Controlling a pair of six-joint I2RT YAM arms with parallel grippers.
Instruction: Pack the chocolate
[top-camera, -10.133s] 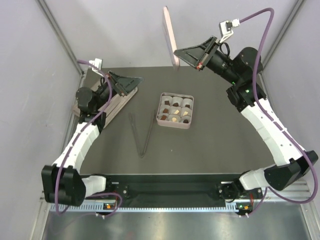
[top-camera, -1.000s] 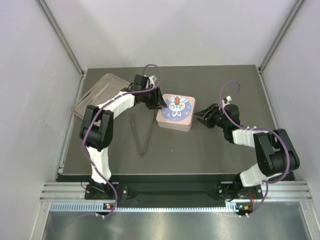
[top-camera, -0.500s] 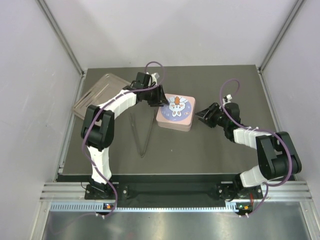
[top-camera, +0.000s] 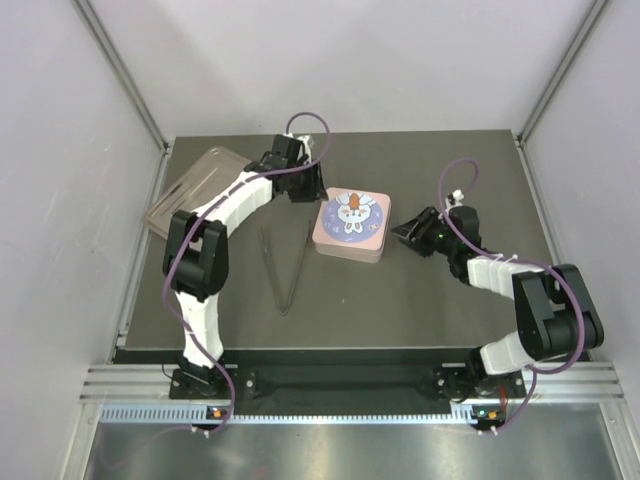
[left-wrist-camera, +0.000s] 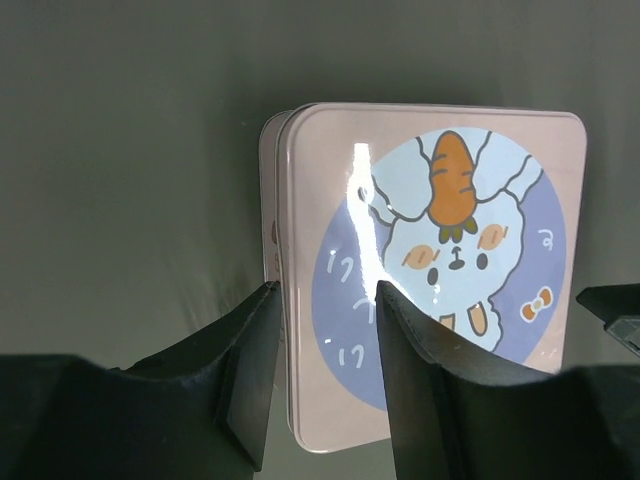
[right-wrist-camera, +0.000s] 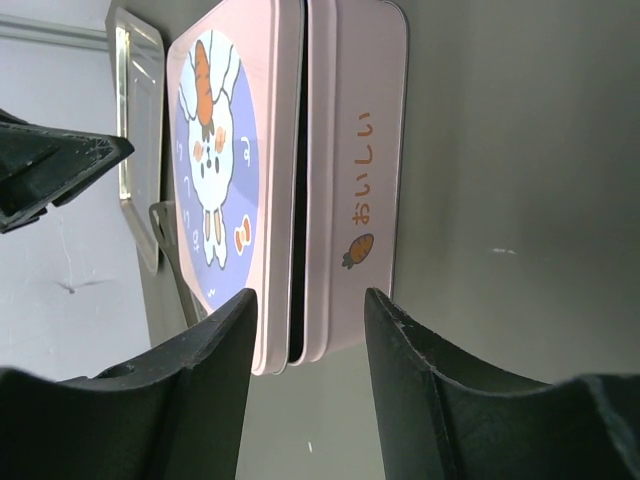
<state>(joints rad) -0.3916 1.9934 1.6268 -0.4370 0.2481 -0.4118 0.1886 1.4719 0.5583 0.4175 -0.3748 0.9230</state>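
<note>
A pink square tin (top-camera: 352, 225) sits in the middle of the dark table (top-camera: 450, 165) in the top view. Its lid (left-wrist-camera: 440, 260), with a bunny and a carrot on it, is on top. No chocolate can be seen, because the lid covers the inside of the tin. In the right wrist view a thin dark gap shows between the lid (right-wrist-camera: 225, 170) and the box under it.

The left gripper (top-camera: 305, 192) is just up and left of the tin. Its two fingers are spread apart and hold nothing; the lid's left edge shows between them.

The right gripper (top-camera: 405, 232) is just to the right of the tin, not touching it. Its fingers are spread too, and hold nothing.

Tongs (top-camera: 285, 265) lie left of the tin. A clear tray (top-camera: 195, 185) lies at the upper left.
</note>
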